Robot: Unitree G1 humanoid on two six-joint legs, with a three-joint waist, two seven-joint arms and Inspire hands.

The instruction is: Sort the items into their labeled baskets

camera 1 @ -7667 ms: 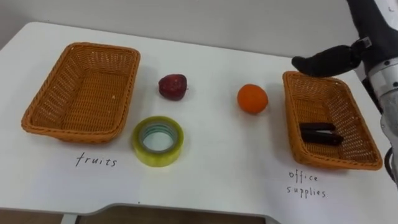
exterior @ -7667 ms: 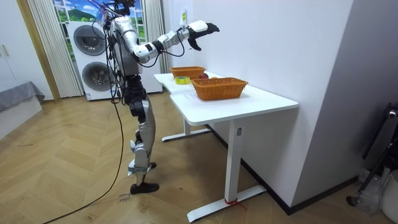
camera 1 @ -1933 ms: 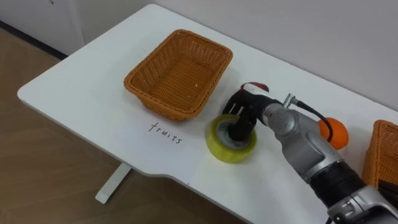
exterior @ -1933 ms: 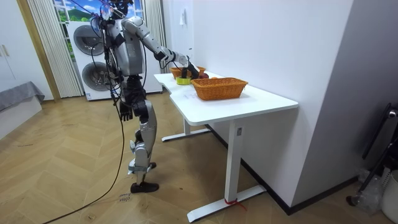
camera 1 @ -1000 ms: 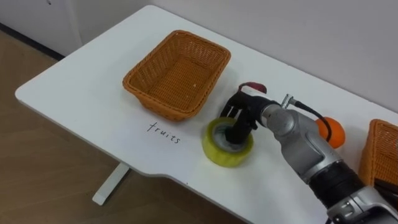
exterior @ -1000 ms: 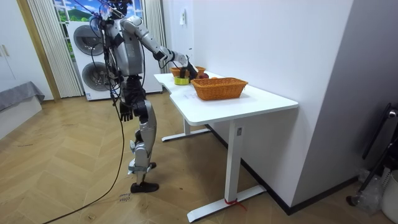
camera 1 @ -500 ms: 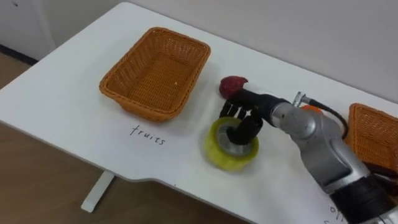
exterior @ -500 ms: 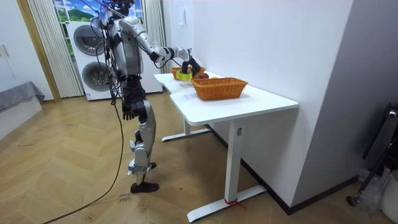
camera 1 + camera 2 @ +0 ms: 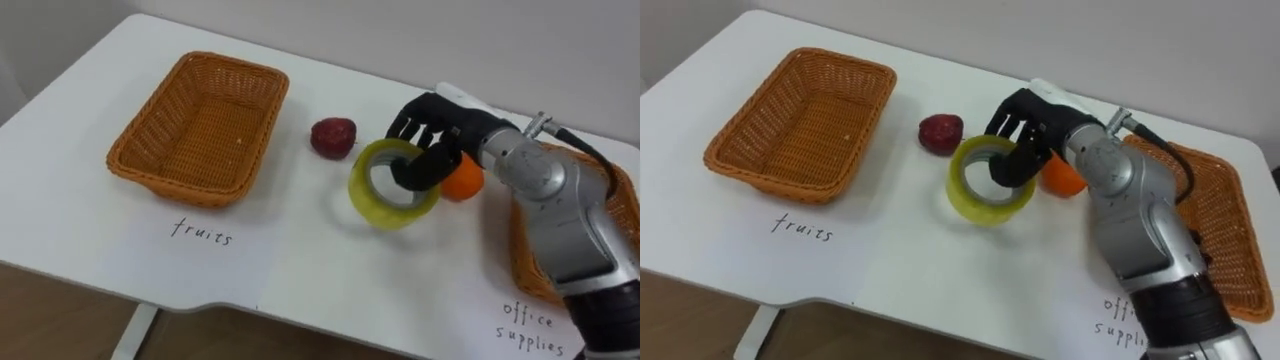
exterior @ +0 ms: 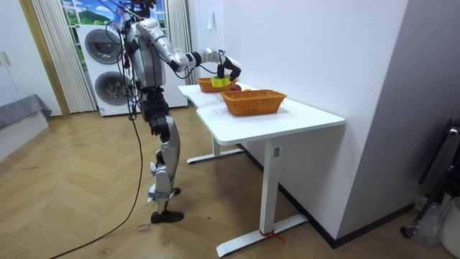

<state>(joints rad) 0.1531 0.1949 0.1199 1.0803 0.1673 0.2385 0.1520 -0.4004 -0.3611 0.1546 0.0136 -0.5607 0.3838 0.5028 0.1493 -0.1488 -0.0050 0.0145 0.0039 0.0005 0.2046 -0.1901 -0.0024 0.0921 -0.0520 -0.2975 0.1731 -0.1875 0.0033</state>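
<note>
The robot stands at the white table [image 9: 330, 275], its right arm stretched out across the top with the wrist bent. The right hand [image 9: 437, 132] has its dark thumb in the core of the single yellow tape roll [image 9: 395, 216] and its other fingers outside around the rim, gripping it. The roll hangs tilted on them, lifted off the table between the two fruits. The dark red apple [image 9: 333, 137] lies just to the roll's left. The orange [image 9: 466, 181] is just behind the hand. There are two wicker baskets: the left basket [image 9: 135, 165], well apart from the roll, and the right basket [image 9: 1230, 235], partly hidden by the forearm. In the room view the left hand [image 10: 149, 126] hangs low by the hip; whether it is open or closed cannot be told.
</note>
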